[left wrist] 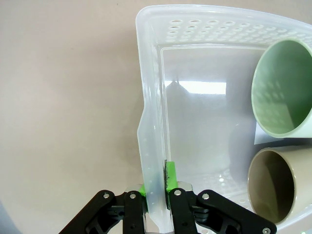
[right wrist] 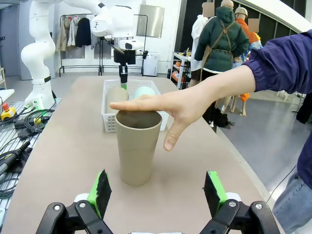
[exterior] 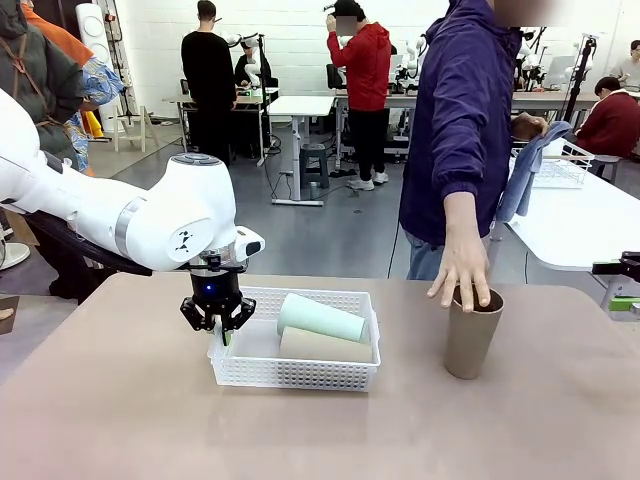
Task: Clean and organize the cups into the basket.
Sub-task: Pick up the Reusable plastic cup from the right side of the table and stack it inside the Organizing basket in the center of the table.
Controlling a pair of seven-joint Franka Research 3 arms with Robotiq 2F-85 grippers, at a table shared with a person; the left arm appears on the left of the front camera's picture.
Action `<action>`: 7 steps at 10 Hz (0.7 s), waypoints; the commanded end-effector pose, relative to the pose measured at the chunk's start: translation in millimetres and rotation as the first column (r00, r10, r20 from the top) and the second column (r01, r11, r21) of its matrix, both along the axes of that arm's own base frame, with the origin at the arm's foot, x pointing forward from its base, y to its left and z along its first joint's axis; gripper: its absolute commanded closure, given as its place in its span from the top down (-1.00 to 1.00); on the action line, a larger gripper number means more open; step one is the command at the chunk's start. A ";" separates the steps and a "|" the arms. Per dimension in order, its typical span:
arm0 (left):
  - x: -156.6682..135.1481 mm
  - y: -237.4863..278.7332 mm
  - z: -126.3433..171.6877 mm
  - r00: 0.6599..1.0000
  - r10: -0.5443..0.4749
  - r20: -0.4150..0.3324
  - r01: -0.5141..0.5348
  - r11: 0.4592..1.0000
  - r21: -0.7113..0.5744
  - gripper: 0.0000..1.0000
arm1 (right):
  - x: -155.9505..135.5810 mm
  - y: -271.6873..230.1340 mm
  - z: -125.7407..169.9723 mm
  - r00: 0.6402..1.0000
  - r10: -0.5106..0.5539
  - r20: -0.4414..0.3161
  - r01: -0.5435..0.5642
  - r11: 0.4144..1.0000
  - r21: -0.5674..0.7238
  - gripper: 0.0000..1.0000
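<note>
While the left gripper is pointing straight down at the left end of the shallow white lattice-sided plastic basket, front view is showing it pinching that end wall, likely steadying or repositioning the basket. A pale mint green matte tumbler and a tan-brown matte tumbler are lying on their sides inside, touching. The third, upright tan-brown tumbler is standing on the brown table, well apart to the basket's right. The person's hand is resting over its mouth, probably presenting it.

Left wrist: the green pads are clamping the basket wall, one inside and one outside. The jaws are closed on it. Both cup mouths are facing this way.

Right wrist: the right gripper is sitting wide open, holding nothing. Its fingers are pointing toward the upright tan-brown tumbler, well short of touching. This is looking like a pre-grasp. That hand needs clearing first.
</note>
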State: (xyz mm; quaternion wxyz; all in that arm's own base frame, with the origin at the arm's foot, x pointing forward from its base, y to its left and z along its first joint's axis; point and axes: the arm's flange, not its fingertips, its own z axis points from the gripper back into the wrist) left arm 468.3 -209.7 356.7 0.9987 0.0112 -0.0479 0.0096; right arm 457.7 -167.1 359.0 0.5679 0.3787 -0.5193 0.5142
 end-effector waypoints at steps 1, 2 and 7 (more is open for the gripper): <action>0.1 -0.4 1.1 1.000 -0.008 0.003 0.008 1.000 0.003 -1.00 | 0.0 0.0 0.0 1.000 0.000 0.000 0.000 1.000 0.000 1.00; 0.1 -0.4 1.1 1.000 -0.008 0.003 0.008 1.000 0.003 -1.00 | 2.0 -3.1 -17.2 0.999 -0.015 -0.051 0.014 1.000 -0.021 1.00; 0.1 -0.4 1.1 1.000 -0.008 0.003 0.008 1.000 0.003 -1.00 | 36.4 62.8 -91.6 0.967 -0.004 -0.254 -0.040 0.985 -0.169 1.00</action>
